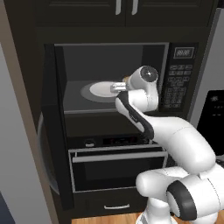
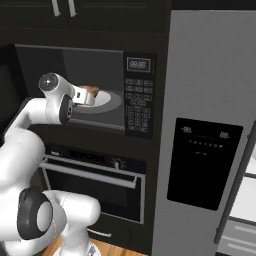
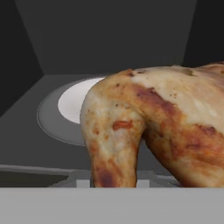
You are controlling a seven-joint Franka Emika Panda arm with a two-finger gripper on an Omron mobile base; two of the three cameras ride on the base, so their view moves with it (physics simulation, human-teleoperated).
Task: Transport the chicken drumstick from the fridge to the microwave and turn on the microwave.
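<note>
gripper [image 2: 86,97] is clamped on the chicken drumstick [image 3: 148,131], turntable [image 3: 72,105] sits at about 10 o'clock, just ahead inside the microwave [image 1: 109,78]

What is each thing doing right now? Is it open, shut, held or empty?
microwave: door open, display lit.
turntable: a white plate resting on it.
chicken drumstick: held in the tool, at the microwave's opening, above the floor.
tool: shut on the chicken drumstick.
oven: door closed.
fridge: near door shut, panel lit; a door at the right edge stands open.
</note>
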